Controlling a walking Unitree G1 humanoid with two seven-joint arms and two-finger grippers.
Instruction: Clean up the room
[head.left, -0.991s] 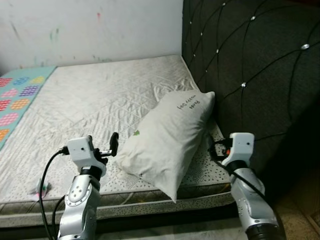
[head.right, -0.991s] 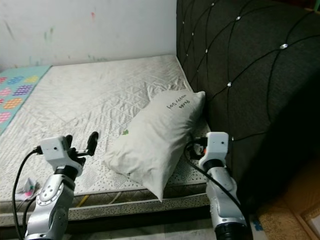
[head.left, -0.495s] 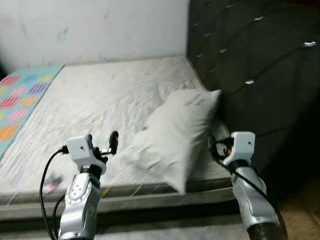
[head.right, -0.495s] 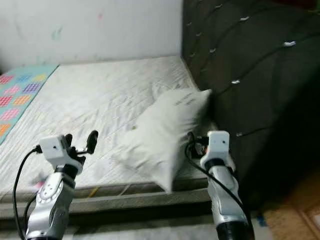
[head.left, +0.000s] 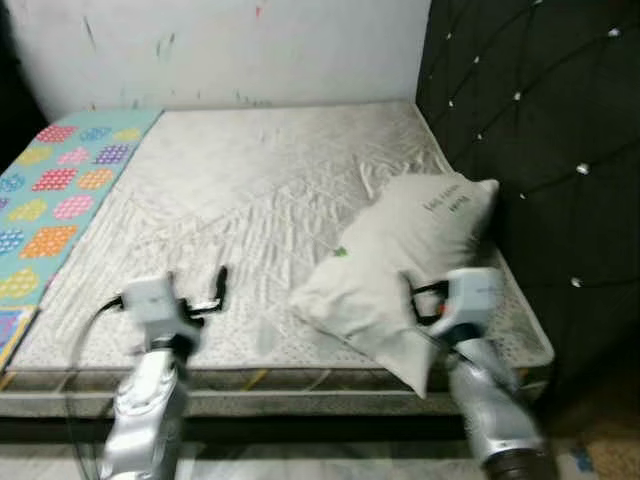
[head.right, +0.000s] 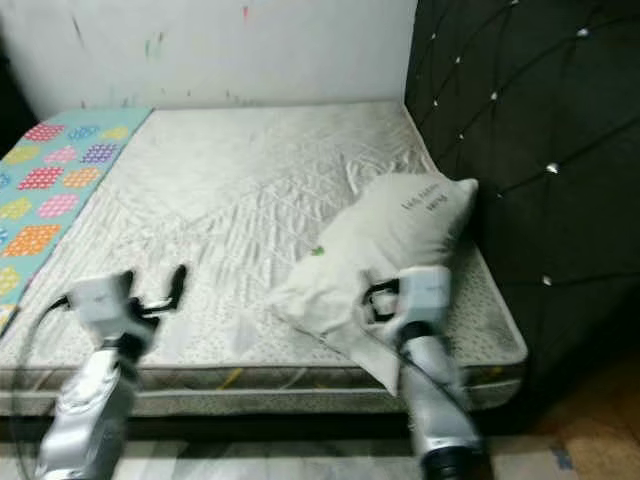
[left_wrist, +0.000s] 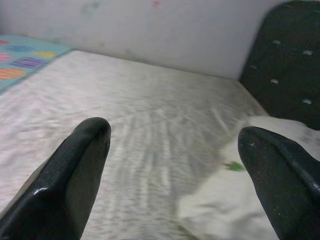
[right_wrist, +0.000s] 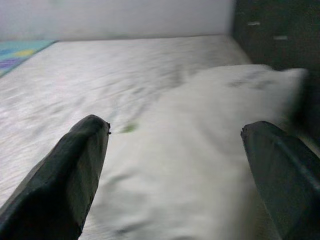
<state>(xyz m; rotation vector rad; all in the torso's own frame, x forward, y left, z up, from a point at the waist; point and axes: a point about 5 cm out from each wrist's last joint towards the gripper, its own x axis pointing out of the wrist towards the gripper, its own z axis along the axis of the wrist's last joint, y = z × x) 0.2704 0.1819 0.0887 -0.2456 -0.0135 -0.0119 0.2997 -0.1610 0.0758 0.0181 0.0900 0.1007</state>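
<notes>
A bare mattress (head.left: 250, 190) meets a dark headboard (head.left: 540, 130). A patterned sheet (head.left: 50, 200) covers its far left. The pillow (head.left: 400, 265) lies by the headboard. Left gripper (left_wrist: 172, 145) and right gripper (right_wrist: 175, 145) hover spread, the right over the pillow.

Mattress (head.left: 250, 190): off-white w/ quilted diamond stitching. Pillow (head.left: 405, 265) on it: cream, small green mark + dark handwriting near its top. Blanket (head.left: 50, 200) at mattress's left edge: teal w/ dotted patches in pink, orange, blue, yellow, purple. Headboard (head.left: 540, 150) right of mattress: black, diamond-tufted, shiny studs. Wall (head.left: 250, 45) behind mattress: white, faint red/green smudges.
</notes>
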